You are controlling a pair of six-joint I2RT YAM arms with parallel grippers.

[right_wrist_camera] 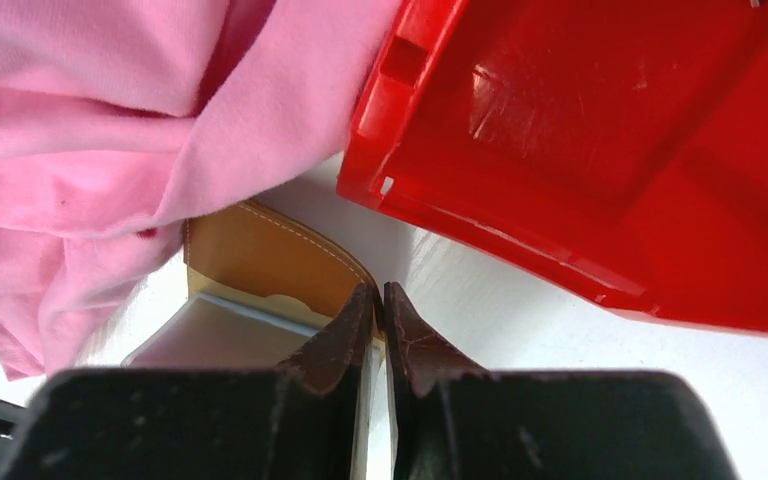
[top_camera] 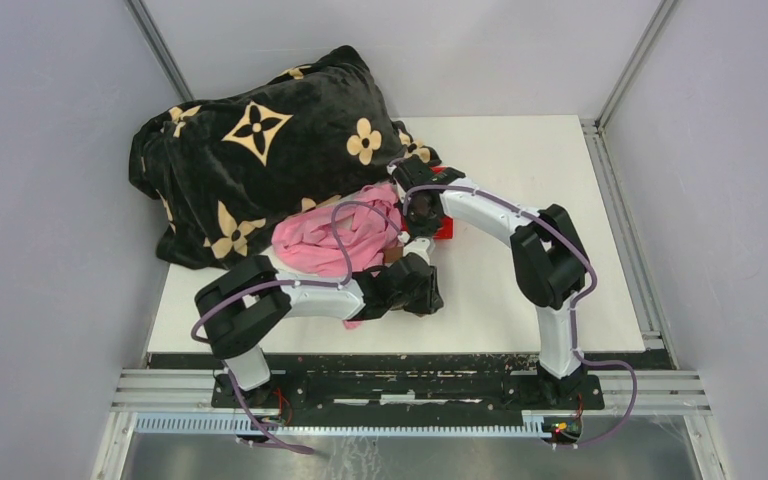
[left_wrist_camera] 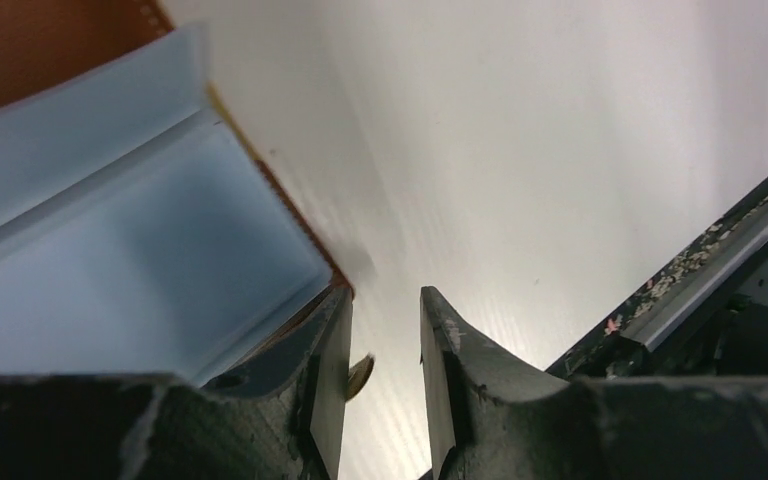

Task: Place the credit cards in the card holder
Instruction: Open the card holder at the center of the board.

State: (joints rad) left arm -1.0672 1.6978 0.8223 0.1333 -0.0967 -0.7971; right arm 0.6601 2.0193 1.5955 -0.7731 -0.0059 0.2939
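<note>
Both the left arm (top_camera: 300, 297) and the right arm (top_camera: 490, 215) are built of white tube links joined by bulky black housings, and a looping grey-purple cable (top_camera: 633, 392) trails along each. Their black bases lie at the bottom of the overhead frame, with thin red wires (top_camera: 280, 404) beside the left one. The left gripper (left_wrist_camera: 385, 292) has black wedge-shaped fingers, scuffed and chipped pale; the right gripper (right_wrist_camera: 380, 287) has dark fingers worn brownish.

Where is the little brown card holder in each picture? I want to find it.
Top view: the card holder is a tiny brown bit in the middle, mostly hidden by the arms.
Left wrist: it fills the upper left, pale pocket showing.
Right wrist: it sits lower left of middle, beside the pink cloth.
Shared landmark: the white table under it in every view.
</note>
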